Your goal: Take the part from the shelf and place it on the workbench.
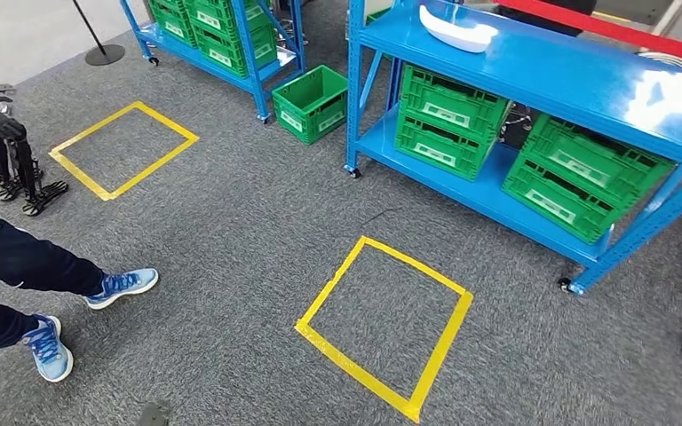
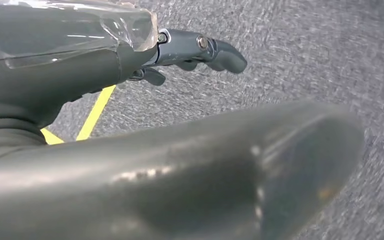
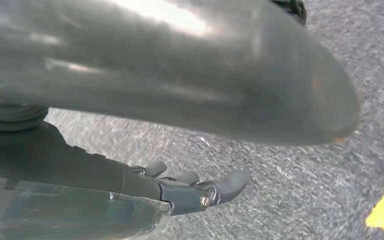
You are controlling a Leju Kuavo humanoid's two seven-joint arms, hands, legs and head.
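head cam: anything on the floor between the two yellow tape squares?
No, bare grey carpet between the far-left tape square and the nearer tape square, seen in the head view. The person's blue shoes stand off to the side.

- We see the head view evenly and brightly lit from above, with soft, faint shadows under the blue shelf (image 1: pixel 533 106)
- A white glare patch sits on the shelf top at its right end, washing out the blue there
- Straight shelf edges bow toward the frame borders, a wide-lens distortion
- In both wrist views the grey carpet (image 2: pixel 305 45) is smeared by motion blur
- The thick thumb (image 2: pixel 190 185) of the left hand (image 2: pixel 130 125) is close and out of focus; the right hand (image 3: pixel 145 100) carries a bright highlight along its thumb
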